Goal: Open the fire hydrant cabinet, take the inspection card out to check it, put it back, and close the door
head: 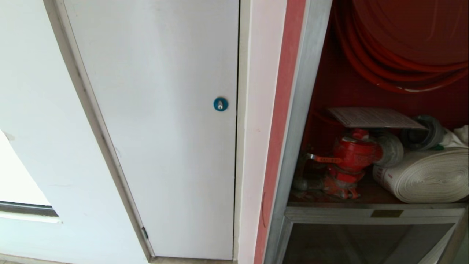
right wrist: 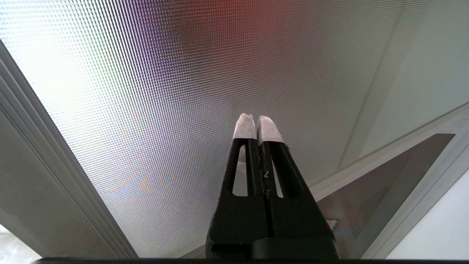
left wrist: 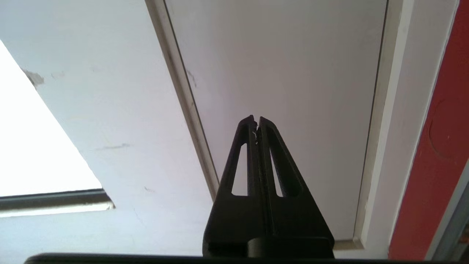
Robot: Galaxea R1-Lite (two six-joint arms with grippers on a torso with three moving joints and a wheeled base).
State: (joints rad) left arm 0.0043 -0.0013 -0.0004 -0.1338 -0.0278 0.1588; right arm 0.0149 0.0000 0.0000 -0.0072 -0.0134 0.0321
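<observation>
Across the left half of the head view stands a plain white panel (head: 154, 128) with a small round blue lock (head: 220, 104) near its right edge, set in a pale wall (head: 33, 110). Right of it, past a white strip and a red painted band (head: 280, 121), rises the fire hydrant cabinet (head: 298, 121), a silver-metal-framed recess with a dark red interior, standing open to the camera. High in the recess hangs a coiled red hose reel (head: 399, 47). On the cabinet's floor at the right lies a white rolled hose (head: 428, 176), lying on its side, and just beside it to the left stands a red valve (head: 351, 157) with a grey cap facing the roll. The inspection card (head: 373, 117), a thin white rectangular sheet printed with fine rows of small text, rests flat on top of the valve, inside the cabinet, below the reel. Beneath the recess sits a smaller lower dark glass panel (head: 362, 242) in its own silver frame.

Neither arm shows in the head view. The left gripper (left wrist: 256, 120), black, is clenched with nothing between its fingers and points at the white panel. The right gripper (right wrist: 255, 119), its tips wrapped in white tape, is likewise pressed together and empty, close to the door (right wrist: 183, 91), a finely textured glass pane in a silver aluminium frame.
</observation>
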